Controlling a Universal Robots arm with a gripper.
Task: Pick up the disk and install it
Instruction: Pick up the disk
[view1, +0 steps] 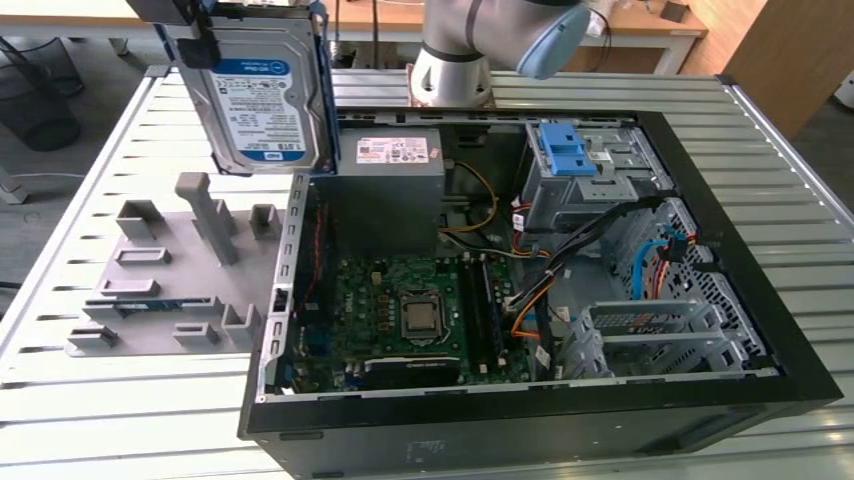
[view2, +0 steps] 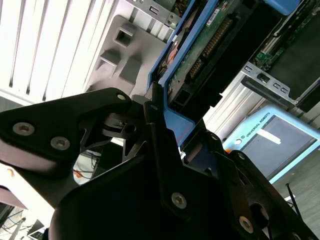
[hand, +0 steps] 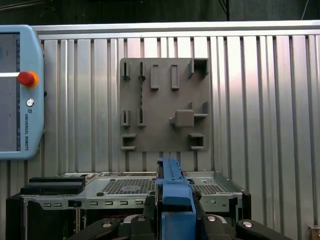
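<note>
Gripper (view1: 198, 40) jaws are pressed together on the disk (view1: 264, 95), pinching it at its upper end, at the far left of the exterior view. The disk hangs upright, clear of the table (view1: 80, 170), with its white-and-blue label toward the exterior camera and its blue carrier showing along both side edges.

In the second wrist view, the gripper (view2: 157, 115) clamps the blue carrier from both sides, and the disk (view2: 210, 45) shows its green circuit board and connector. In the first wrist view, the gripper (hand: 175, 217) holds the disk (hand: 174, 185) edge-on.

Below the disk, a grey fixture plate (view1: 174, 270) lies flat on the slatted metal table, just beside the left wall of the open computer case (view1: 534, 410). The plate (hand: 165, 107) carries raised blocks and slots.

Inside the case, from left to right:
- a grey power supply (view1: 387, 175) with a white sticker, at the far left;
- the green motherboard (view1: 400, 310), on the near side of the power supply;
- orange and black cables (view1: 534, 270), in the middle;
- a metal drive cage (view1: 587, 175) with blue latch tabs (view1: 571, 150), at the far right.

The arm's base (view1: 454, 60) stands on the far side of the case. A pendant (hand: 15, 90) with a red button lies on the table, apart from the plate.
</note>
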